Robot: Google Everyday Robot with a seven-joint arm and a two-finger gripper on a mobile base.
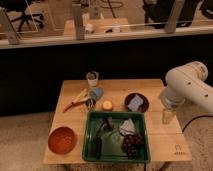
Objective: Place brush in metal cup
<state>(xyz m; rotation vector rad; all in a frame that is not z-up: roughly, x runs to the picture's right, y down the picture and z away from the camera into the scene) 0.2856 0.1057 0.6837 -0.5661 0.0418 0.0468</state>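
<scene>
The brush point(101, 136) is a slim dark stick lying in the left part of the green bin point(90, 150), running from near the bin's middle down toward its front left. At the table's back edge, left of centre, the small grey metal cup point(92, 77) stands upright. My gripper point(167, 116) hangs fingers-down from the white arm point(187, 85) over the table's right edge. It is right of the bin, open and holding nothing, far from both brush and cup.
A red bowl point(62, 139) sits front left. An orange-and-tan utensil point(75, 101) and a blue item point(96, 93) lie in front of the cup. An orange ball point(107, 105), a dark plate point(142, 97) bearing a blue sponge, plus grapes point(131, 144) and a white packet point(128, 126) in the bin.
</scene>
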